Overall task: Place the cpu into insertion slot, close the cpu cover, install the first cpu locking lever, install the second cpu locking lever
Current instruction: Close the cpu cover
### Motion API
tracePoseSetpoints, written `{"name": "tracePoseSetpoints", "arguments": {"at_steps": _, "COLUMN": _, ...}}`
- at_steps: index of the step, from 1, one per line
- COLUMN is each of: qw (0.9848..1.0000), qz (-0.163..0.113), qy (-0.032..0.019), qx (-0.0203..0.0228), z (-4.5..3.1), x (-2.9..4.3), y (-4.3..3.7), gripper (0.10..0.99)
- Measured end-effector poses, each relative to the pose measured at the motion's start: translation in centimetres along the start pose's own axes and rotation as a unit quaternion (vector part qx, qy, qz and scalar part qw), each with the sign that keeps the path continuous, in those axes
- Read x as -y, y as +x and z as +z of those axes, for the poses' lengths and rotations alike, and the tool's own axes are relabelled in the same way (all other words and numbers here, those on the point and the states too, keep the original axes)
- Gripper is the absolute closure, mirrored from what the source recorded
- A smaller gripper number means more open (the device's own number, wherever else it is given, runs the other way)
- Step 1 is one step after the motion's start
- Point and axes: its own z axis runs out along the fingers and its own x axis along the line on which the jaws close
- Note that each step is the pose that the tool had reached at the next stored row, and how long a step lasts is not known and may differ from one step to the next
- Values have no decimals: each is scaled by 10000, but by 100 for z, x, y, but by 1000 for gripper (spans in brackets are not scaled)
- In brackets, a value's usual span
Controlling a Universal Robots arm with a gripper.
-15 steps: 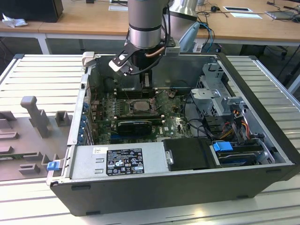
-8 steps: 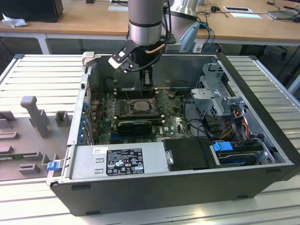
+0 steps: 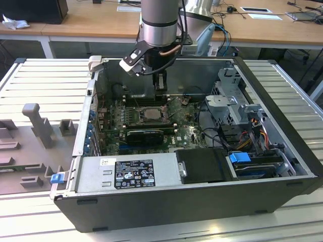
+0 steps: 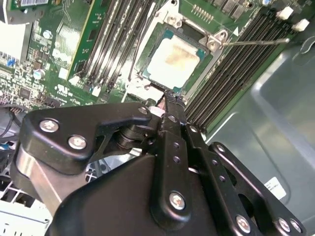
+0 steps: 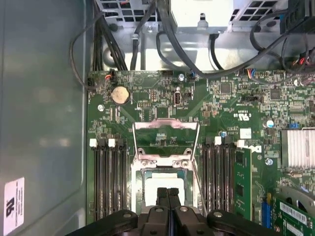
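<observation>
CPU position: The cpu [image 4: 174,59] lay flat in the insertion slot [image 5: 136,183], pale metal top upward, on the green circuit board [image 5: 147,98] between two banks of memory slots [image 5: 106,182].
CPU orientation: The outline was square, so no long axis applied. Its edges ran parallel to the slot rim and to the memory slots.
CPU cover: The cpu cover [image 5: 166,126] stood open, swung back from the slot on the side away from the gripper. Board showed through its cut-out.
Locking lever: One locking lever [image 4: 256,41], a thin wire rod, angled out across the memory slots and appeared unlatched.
Gripper: The gripper [image 5: 167,191] hung over the cpu edge nearest to it, fingers pressed together with nothing between them. Contact with the chip could not be determined.
Surroundings: The board sat inside an open computer case [image 3: 176,209], with the power supply [image 3: 131,174] along the case's near wall in the exterior view.
Risk, seating: If the chip sat slightly skewed, lowering the cover would probably load it unevenly and damage the socket contacts.
Risk, fingers: A sideways drag by the fingertips could shift the chip out of register.
Risk, lever: The free rod could snag the fingers during nearby motion.
</observation>
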Motion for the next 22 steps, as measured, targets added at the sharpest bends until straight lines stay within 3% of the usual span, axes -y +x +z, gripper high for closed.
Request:
{"name": "tracePoseSetpoints", "arguments": {"at_steps": 4, "qw": 10000, "qz": 0, "qy": 0, "qx": 0, "z": 8, "x": -128, "y": 2, "gripper": 980}}
{"name": "tracePoseSetpoints", "arguments": {"at_steps": 13, "qw": 10000, "qz": 0, "qy": 1, "qx": 0, "z": 19, "x": -330, "y": 4, "gripper": 980}}
{"name": "tracePoseSetpoints", "arguments": {"at_steps": 15, "qw": 10000, "qz": 0, "qy": 3, "qx": 0, "z": 26, "x": -440, "y": 6, "gripper": 980}}
{"name": "tracePoseSetpoints", "arguments": {"at_steps": 22, "qw": 10000, "qz": 0, "qy": 4, "qx": -1, "z": -33, "x": -453, "y": 7, "gripper": 980}}
